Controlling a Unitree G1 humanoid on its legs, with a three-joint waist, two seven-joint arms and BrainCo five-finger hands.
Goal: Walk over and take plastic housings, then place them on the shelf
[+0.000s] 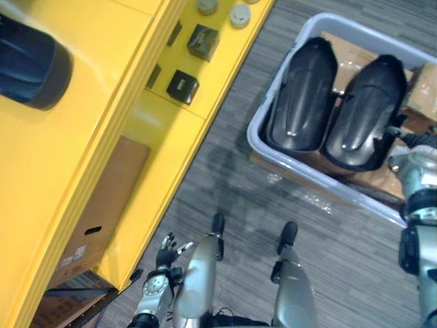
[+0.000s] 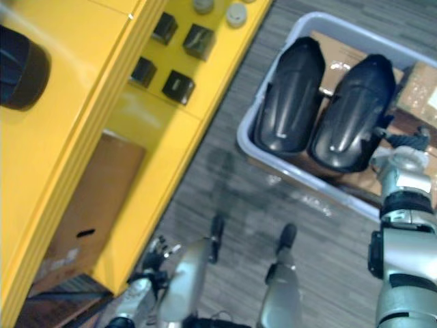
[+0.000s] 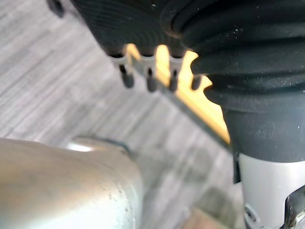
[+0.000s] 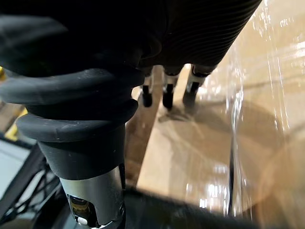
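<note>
Nearest, at the lower left, the left hand [image 1: 166, 253] hangs by the near end of the yellow shelf [image 1: 157, 143]. Its fingers [image 3: 150, 82] are straight and loose with nothing in them, above the grey striped floor [image 1: 273, 225]. A brown cardboard box [image 1: 102, 205] stands in the shelf's lower bay, just left of that hand.

Farther off on the right, the right hand [image 4: 190, 43] is up beside the near right end of the grey bin [image 1: 321, 179]. Its fingers [image 4: 167, 95] slant down, relaxed and empty, over cardboard under clear film [image 4: 200, 152]. I cannot tell whether they touch it.

The bin holds the two black plastic housings side by side on a cardboard lining [image 1: 348, 55]. The left housing [image 1: 300, 96] and the right housing [image 1: 369, 113] both lie domed side up, and neither is in a hand. The right hand is just beside the right one.

Across the floor, on the shelf's middle level, sit four small black boxes [image 1: 182, 87], and farther still two round grey caps [image 1: 240, 16]. On the shelf's top, at the far left, lies a dark rounded part [image 1: 27, 61].
</note>
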